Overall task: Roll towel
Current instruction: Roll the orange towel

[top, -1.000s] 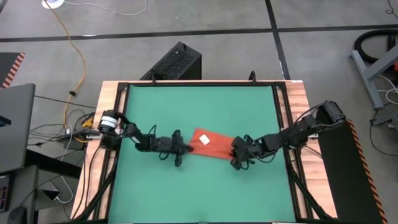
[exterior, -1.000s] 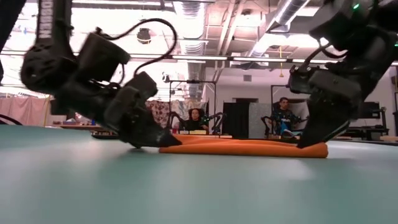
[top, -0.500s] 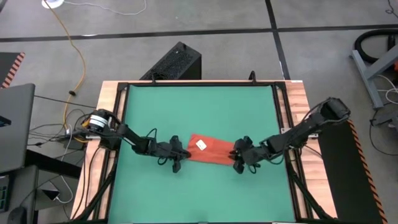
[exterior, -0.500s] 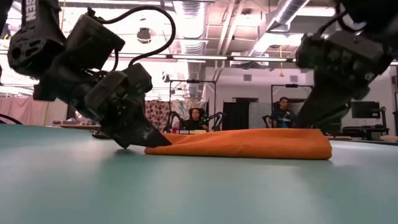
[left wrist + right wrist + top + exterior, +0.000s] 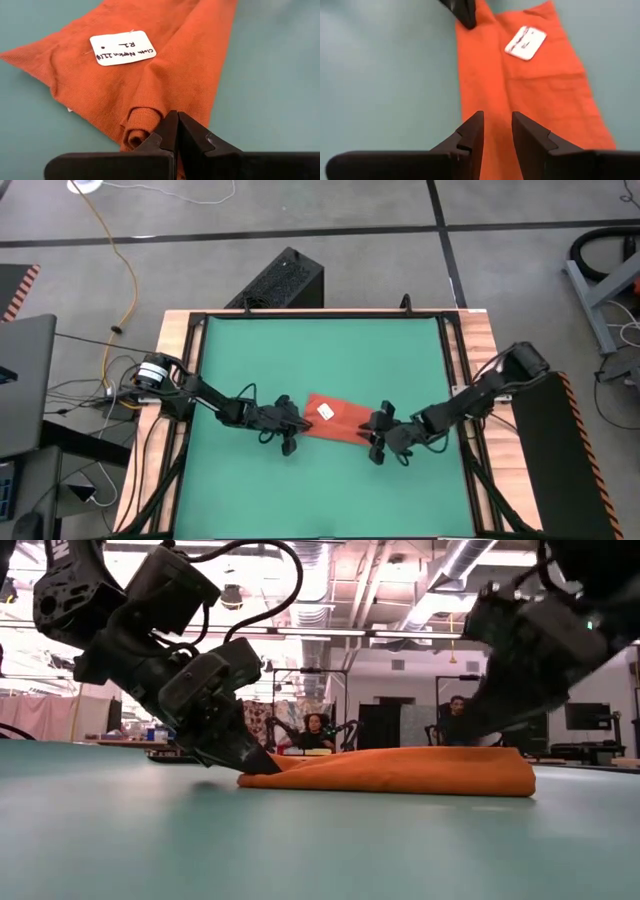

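The orange-red towel (image 5: 340, 420) lies on the green mat (image 5: 320, 350) near the middle, its long axis running left to right. Its white tag (image 5: 122, 47) faces up on the far left part. The towel's near long part is rolled over into a thick roll (image 5: 150, 120). My left gripper (image 5: 293, 427) is shut at the towel's left end. My right gripper (image 5: 374, 442) is at the right end, its fingers apart above the roll (image 5: 495, 100). In the low view the towel (image 5: 400, 770) stands thick, and it hides the right fingertips. My left gripper touches the roll's left end (image 5: 142, 131) with its shut fingertips (image 5: 265, 766), slanting down from the table's left. The tips sit at mat level; whether any cloth is pinched between them, I cannot tell. My right gripper is over the roll's right end (image 5: 496, 117), holding nothing, slanting down from the table's right, along the towel. The gap between the fingers (image 5: 470, 135) is empty. The towel lies on the mat.
The mat is bare on all sides of the towel. Wooden table borders (image 5: 480, 360) run along both sides. A black box (image 5: 285, 280) stands beyond the far edge. People (image 5: 315, 730) sit in the room behind the table.
Both grippers have gone toward the table's near edge, and the towel has come with them. In the low view it lay thin and flat and now stands thick, its near part rolled over. My right gripper has turned at the wrist. My left gripper has risen a little.
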You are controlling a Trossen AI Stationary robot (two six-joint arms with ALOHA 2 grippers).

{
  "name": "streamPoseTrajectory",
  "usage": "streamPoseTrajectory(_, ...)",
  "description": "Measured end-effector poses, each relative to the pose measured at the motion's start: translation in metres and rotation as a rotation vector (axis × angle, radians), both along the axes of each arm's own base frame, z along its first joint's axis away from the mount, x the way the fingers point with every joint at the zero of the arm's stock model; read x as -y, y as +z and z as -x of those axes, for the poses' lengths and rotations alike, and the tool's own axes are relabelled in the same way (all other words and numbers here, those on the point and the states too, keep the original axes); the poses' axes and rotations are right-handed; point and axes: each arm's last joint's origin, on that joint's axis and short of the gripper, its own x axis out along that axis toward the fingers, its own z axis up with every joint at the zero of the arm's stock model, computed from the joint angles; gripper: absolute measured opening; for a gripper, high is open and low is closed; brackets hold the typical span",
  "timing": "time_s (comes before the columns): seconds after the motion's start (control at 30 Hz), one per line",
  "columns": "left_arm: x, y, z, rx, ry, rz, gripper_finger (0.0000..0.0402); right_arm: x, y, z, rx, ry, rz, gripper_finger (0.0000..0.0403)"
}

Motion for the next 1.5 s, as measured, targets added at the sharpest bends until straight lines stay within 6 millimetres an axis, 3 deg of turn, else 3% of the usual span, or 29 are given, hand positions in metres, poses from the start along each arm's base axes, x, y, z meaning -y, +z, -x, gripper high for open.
streamPoseTrajectory(0.2,0.0,0.0,0.0,-0.014,0.004,-0.005,0.0,0.002,-0.031,-0.002,-0.111,-0.084,-0.023,0.0122)
streamPoseTrajectory(0.47,0.001,0.008,0.001,0.001,-0.009,-0.012,0.0,0.004,-0.057,-0.004,-0.175,-0.178,-0.069,0.0122)
streamPoseTrajectory(0.63,0.0,0.028,0.004,0.033,-0.008,-0.085,0.0,0.004,-0.059,-0.004,-0.184,-0.179,-0.066,0.0122)
streamPoseTrajectory(0.73,-0.003,0.026,0.009,-0.03,0.01,-0.165,0.0008,0.004,-0.059,-0.004,-0.181,-0.162,-0.057,0.0122)
streamPoseTrajectory(0.93,-0.004,0.026,0.012,-0.066,-0.02,-0.252,0.0069,0.003,-0.059,-0.004,-0.183,-0.148,-0.057,0.0122)
streamPoseTrajectory(1.07,-0.005,0.051,0.012,0.02,0.02,-0.324,0.0099,0.003,-0.059,-0.004,-0.184,-0.146,-0.055,0.0122)
streamPoseTrajectory(1.2,0.001,0.073,0.015,0.154,-0.047,-0.417,0.0092,0.003,-0.059,-0.004,-0.184,-0.145,-0.055,0.0122)
streamPoseTrajectory(1.27,0.003,0.072,0.015,0.2,-0.118,-0.473,0.0067,0.003,-0.059,-0.004,-0.185,-0.144,-0.054,0.0122)
streamPoseTrajectory(1.37,0.005,0.054,0.01,0.194,-0.263,-0.523,0.0016,0.004,-0.059,-0.004,-0.185,-0.145,-0.055,0.0122)
streamPoseTrajectory(1.5,0.002,0.028,0.0,0.193,-0.299,-0.536,0.0003,0.004,-0.059,-0.004,-0.183,-0.146,-0.057,0.0122)
